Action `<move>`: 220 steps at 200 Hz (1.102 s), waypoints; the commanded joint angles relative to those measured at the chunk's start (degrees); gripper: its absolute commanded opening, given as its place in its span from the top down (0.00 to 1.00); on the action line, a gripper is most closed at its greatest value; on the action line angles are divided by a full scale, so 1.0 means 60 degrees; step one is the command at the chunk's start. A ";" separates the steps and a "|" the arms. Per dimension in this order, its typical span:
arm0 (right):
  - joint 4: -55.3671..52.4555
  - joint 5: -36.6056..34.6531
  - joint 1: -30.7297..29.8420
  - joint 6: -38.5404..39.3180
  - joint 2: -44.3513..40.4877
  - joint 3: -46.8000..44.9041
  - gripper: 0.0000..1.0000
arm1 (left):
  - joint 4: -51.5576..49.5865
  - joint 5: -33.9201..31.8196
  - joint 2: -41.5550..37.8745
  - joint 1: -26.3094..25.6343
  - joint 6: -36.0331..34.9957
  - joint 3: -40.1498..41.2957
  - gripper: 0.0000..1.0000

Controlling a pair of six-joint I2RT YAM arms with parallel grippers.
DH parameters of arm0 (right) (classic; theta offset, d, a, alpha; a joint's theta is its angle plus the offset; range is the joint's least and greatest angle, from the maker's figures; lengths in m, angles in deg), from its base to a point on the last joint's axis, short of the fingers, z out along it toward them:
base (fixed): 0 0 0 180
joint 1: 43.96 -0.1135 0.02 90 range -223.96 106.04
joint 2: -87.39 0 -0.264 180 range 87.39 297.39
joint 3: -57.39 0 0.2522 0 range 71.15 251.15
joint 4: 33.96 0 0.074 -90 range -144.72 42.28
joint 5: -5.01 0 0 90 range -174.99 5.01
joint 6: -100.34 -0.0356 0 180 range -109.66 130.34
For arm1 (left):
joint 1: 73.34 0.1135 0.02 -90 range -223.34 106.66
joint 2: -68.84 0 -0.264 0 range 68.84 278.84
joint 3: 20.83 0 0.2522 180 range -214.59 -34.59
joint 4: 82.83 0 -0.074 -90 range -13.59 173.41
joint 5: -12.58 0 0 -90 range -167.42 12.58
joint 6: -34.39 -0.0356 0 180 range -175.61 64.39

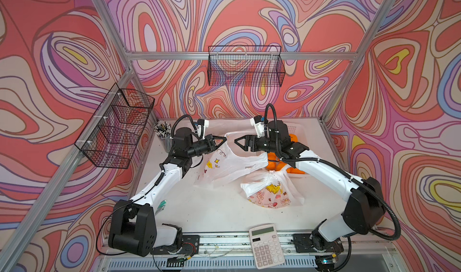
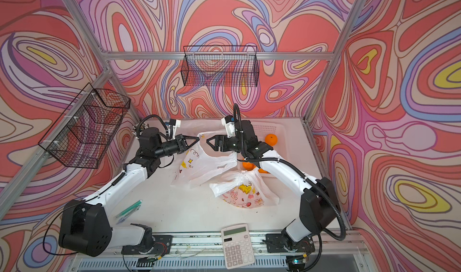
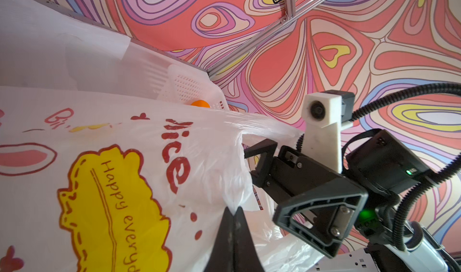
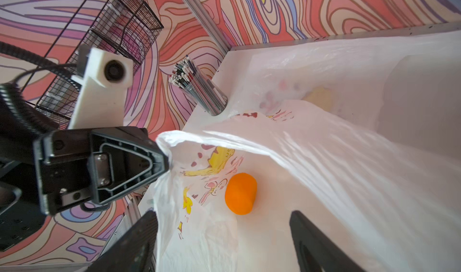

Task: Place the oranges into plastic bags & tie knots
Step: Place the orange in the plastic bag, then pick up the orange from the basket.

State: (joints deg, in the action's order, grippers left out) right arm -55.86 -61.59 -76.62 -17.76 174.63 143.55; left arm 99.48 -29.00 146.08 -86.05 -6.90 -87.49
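Pinching rim of translucent white cartoon-printed plastic bag (image 1: 232, 164) in pressed-together left gripper (image 1: 224, 140), hovering spread, empty right gripper (image 1: 237, 142) just over its mouth, straight above small round bright orange fruit (image 4: 240, 193) inside; likely reaching next for white perforated plastic basket (image 2: 274, 128) beside right arm
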 commanded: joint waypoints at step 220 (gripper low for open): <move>-0.3477 -0.5961 0.4571 0.2740 0.4632 0.3163 0.05 | -0.1355 -0.1098 -0.0140 0.0068 -0.0515 0.0042 1.00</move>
State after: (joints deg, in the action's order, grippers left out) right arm -75.53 -91.51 -49.37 -2.44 198.04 157.95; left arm 92.16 -36.03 146.53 -86.00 -9.13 -87.30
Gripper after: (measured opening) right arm 0.955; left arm 0.048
